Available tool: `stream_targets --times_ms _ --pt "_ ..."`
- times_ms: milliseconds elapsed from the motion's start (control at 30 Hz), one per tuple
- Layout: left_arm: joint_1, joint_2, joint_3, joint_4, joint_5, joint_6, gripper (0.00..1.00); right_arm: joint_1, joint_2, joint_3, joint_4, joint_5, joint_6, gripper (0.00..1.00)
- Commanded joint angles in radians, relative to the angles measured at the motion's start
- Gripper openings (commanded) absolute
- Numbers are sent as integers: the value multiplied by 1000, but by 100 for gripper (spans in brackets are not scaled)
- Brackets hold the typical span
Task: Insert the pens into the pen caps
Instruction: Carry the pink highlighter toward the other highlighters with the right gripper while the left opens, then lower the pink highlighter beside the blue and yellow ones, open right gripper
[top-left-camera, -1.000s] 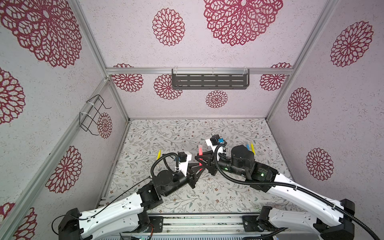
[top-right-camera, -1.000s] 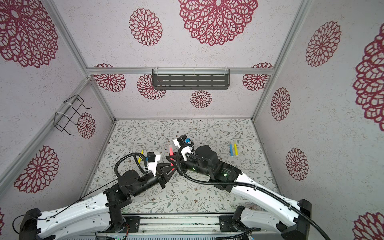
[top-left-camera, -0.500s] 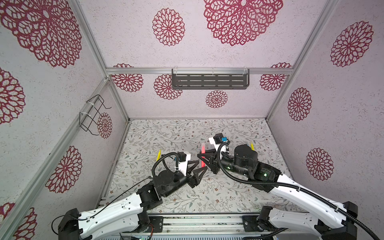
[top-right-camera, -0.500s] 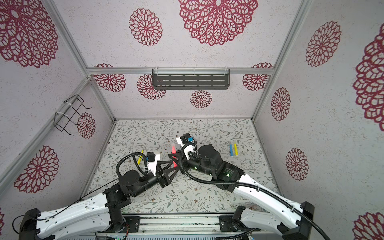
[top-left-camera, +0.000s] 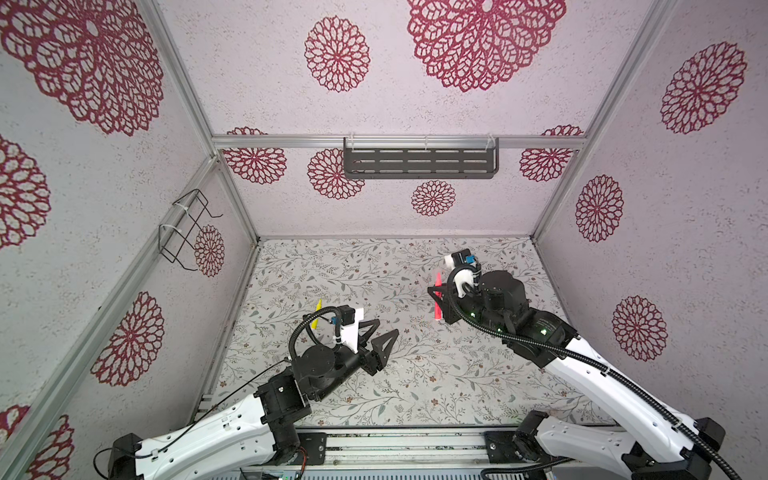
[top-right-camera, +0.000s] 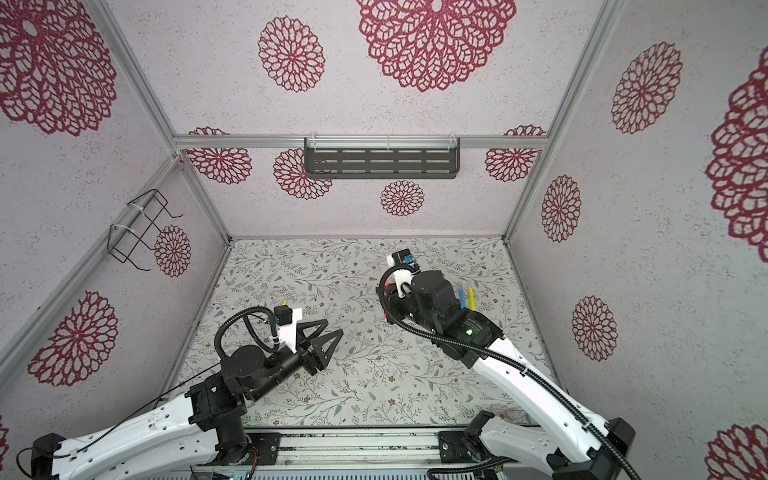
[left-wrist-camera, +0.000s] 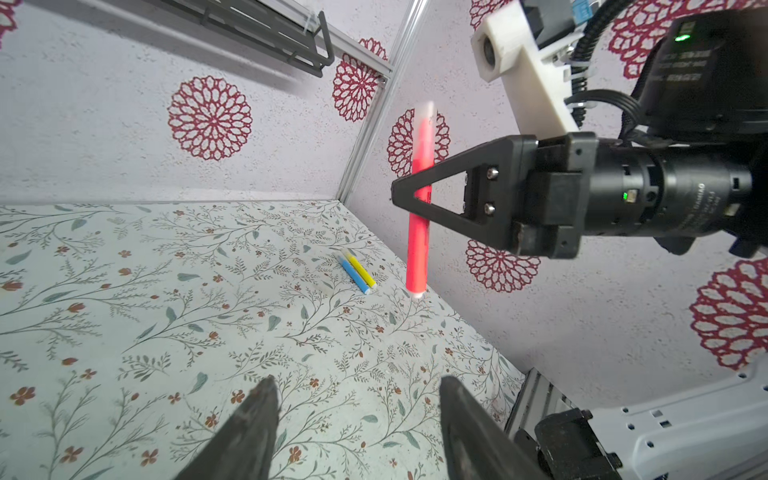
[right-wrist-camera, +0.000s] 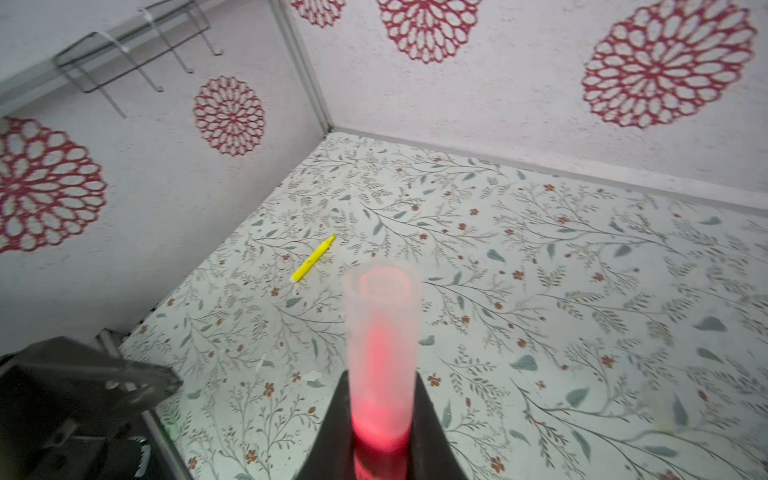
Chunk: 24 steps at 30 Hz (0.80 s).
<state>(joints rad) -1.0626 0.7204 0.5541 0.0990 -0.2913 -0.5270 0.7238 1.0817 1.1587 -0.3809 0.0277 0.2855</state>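
Observation:
My right gripper (top-left-camera: 436, 297) is shut on a red-pink pen (left-wrist-camera: 419, 249) and holds it upright above the mat, right of centre. A translucent pen cap (right-wrist-camera: 380, 307) covers the pen's upper end. My left gripper (top-left-camera: 386, 327) stands open and empty, well to the left of that pen; in the left wrist view its fingers (left-wrist-camera: 266, 411) frame only bare mat. A yellow pen (top-left-camera: 317, 309) lies behind the left wrist. A blue pen (top-right-camera: 462, 298) and another yellow pen (top-right-camera: 471, 298) lie side by side near the right wall.
A floral mat (top-left-camera: 415, 374) covers the floor between patterned walls. A dark slotted shelf (top-left-camera: 419, 163) hangs on the back wall and a wire rack (top-left-camera: 185, 228) on the left wall. A metal rail (top-left-camera: 395, 444) runs along the front edge.
My left gripper opened, let go of the red-pink pen and drew back to the left. The right gripper carried the pen away to the right.

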Motion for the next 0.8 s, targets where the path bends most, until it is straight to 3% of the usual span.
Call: stream_targets --times_ms 0,100,433,600,767 --pt "-5 -25 -19 -70 -59 -22 64 -98 31 41 -101 49 -32 0" --pt "-5 -40 -23 -98 -75 -29 64 -195 84 61 -144 88 -43 0" --pt "-5 -103 -57 -193 -141 -80 64 -443 243 73 -135 61 -63 0" --pt "-5 -139 -77 -227 -160 -99 64 -510 325 75 -113 32 -65 0" --pt "-4 -165 -82 -277 -177 -113 64 -520 417 100 -105 81 -86 0"
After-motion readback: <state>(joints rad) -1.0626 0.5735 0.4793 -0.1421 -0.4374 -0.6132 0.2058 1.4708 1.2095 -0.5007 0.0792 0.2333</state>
